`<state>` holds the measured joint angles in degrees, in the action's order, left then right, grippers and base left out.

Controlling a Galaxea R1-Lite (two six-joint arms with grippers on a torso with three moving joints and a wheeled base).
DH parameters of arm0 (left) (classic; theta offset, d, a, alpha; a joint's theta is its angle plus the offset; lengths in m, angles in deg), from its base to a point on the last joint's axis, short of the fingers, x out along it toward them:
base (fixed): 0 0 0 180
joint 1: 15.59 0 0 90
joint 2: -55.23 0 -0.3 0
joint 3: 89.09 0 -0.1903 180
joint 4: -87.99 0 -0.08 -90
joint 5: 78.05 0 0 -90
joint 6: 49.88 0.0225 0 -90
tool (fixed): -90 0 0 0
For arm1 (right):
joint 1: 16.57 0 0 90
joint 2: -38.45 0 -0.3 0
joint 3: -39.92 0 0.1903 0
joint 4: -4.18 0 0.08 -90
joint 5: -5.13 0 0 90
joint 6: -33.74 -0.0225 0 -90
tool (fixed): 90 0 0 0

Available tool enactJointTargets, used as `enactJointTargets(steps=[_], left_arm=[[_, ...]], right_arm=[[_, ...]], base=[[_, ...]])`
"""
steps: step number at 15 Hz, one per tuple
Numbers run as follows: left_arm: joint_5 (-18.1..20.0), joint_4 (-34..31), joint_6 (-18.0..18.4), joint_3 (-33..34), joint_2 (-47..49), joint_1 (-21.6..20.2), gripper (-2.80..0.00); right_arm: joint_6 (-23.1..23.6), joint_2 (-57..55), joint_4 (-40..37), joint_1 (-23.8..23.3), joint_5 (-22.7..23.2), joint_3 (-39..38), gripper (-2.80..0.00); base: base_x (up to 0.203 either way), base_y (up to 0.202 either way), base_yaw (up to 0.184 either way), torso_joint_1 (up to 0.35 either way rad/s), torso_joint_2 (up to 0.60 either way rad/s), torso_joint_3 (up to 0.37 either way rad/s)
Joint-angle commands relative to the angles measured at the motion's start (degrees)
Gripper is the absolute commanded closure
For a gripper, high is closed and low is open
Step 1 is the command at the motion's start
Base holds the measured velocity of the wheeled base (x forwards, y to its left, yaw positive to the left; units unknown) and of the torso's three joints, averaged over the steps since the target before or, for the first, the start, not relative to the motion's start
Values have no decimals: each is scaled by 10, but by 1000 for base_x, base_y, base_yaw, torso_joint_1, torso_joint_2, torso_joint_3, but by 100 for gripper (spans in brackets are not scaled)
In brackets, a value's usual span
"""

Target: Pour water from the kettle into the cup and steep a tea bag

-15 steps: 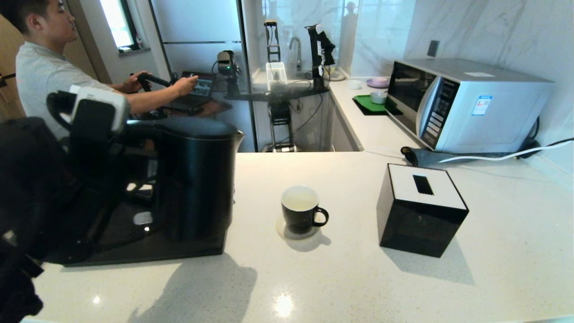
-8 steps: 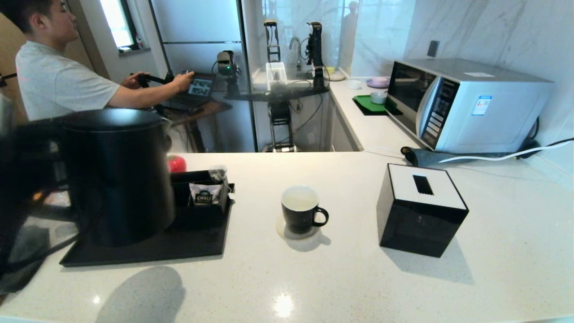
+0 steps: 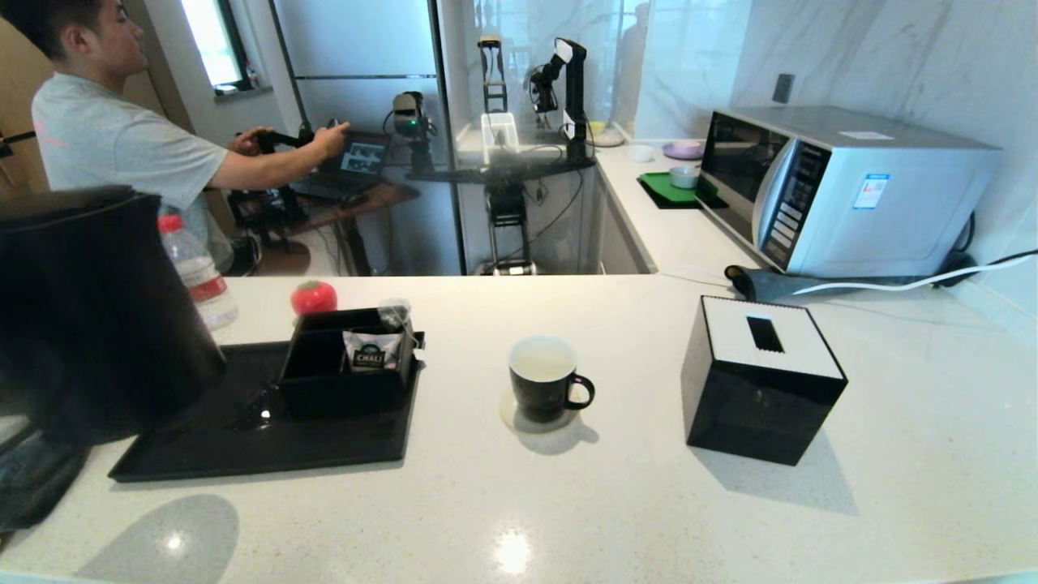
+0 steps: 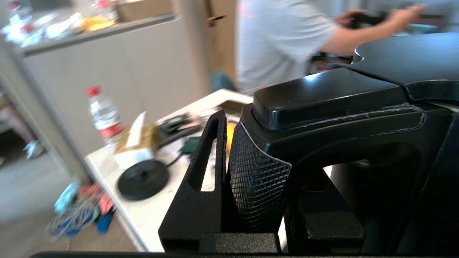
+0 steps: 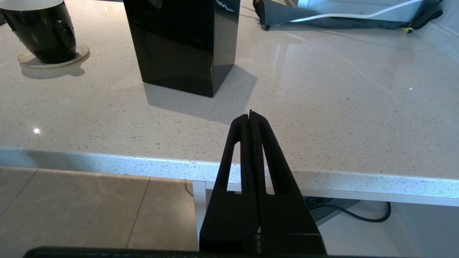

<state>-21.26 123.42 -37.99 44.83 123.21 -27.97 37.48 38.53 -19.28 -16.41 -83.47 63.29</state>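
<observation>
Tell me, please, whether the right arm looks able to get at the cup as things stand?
Probably yes. The right gripper sits shut and empty at the counter's near edge, and the cup stands in the open; only the black tissue box stands close by, beside the path rather than across it.

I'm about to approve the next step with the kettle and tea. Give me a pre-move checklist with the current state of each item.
1. Left gripper shut on the kettle handle: ok.
2. Kettle carried at the left edge of the counter, away from the cup: ok.
3. Cup upright on its coaster: ok.
4. Water in the cup: cannot tell.
5. Right gripper shut, empty, before the counter's front edge: ok.
6. Tea bag located: ok; a CHALI sachet shows in the black compartment box.
</observation>
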Motion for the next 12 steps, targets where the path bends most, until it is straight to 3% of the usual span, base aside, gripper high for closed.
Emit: enactJointTargets(steps=[1, 6, 10, 12], left_arm=[[33, 17, -16, 3, 34, -67, 0], [81, 153, -22, 15, 161, -120, 0], [118, 280, -15, 15, 284, -133, 0], [143, 309, -7, 12, 323, -131, 0]], right_arm=[[0, -1, 0, 0, 0, 0, 0], [0, -1, 0, 0, 0, 0, 0], [0, -1, 0, 0, 0, 0, 0], [0, -1, 0, 0, 0, 0, 0]], base=[[0, 0, 0, 0, 0, 0], [0, 0, 0, 0, 0, 0], [0, 0, 0, 0, 0, 0], [0, 0, 0, 0, 0, 0]])
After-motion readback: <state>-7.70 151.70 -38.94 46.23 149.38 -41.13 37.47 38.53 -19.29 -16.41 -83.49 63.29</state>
